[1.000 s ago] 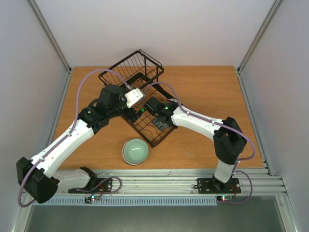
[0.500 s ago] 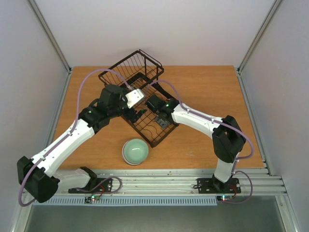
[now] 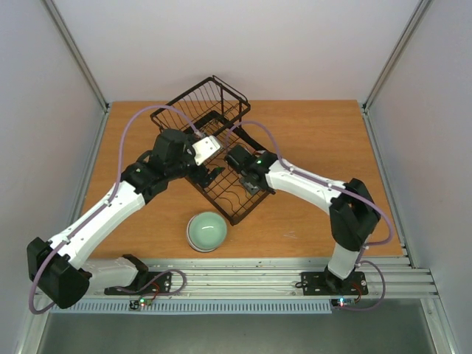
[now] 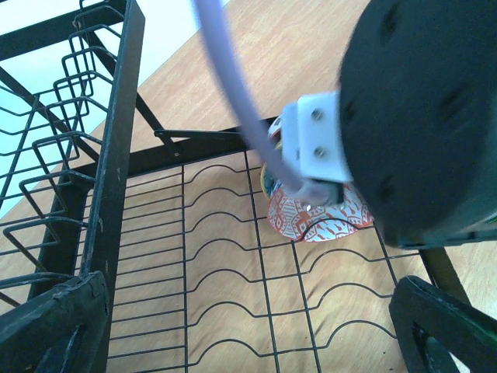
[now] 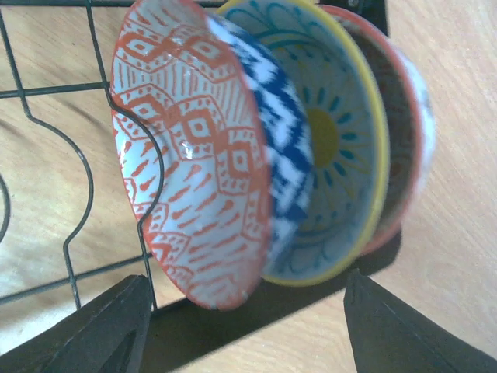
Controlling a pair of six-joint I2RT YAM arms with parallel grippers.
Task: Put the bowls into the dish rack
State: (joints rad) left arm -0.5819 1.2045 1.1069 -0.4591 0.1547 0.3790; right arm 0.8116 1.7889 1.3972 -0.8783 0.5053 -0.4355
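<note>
Right wrist view: right hand (image 5: 245, 315) partly open, empty, its dark fingers at both bottom corners. Just beyond them four bowls stand on edge, nested together in the dish rack (image 4: 116, 155). The orange-red patterned bowl (image 5: 194, 171) is outermost against a wire upright, then the blue-and-white bowl (image 5: 283, 155), the yellow-rimmed bowl (image 5: 334, 140) with a yellow centre, and the red-rimmed bowl (image 5: 404, 132) last.

Left wrist view: left hand (image 4: 248, 326) wide open, holding nothing, over the rack's wire floor. The right arm's wrist (image 4: 427, 116) hangs above the orange-red bowl.

Top external view: rack sits diagonally mid-counter (image 3: 324, 133), raised basket (image 3: 206, 109) at its far end. The mint green bowl (image 3: 206, 230) rests on the counter near the rack's near corner, outside it.
</note>
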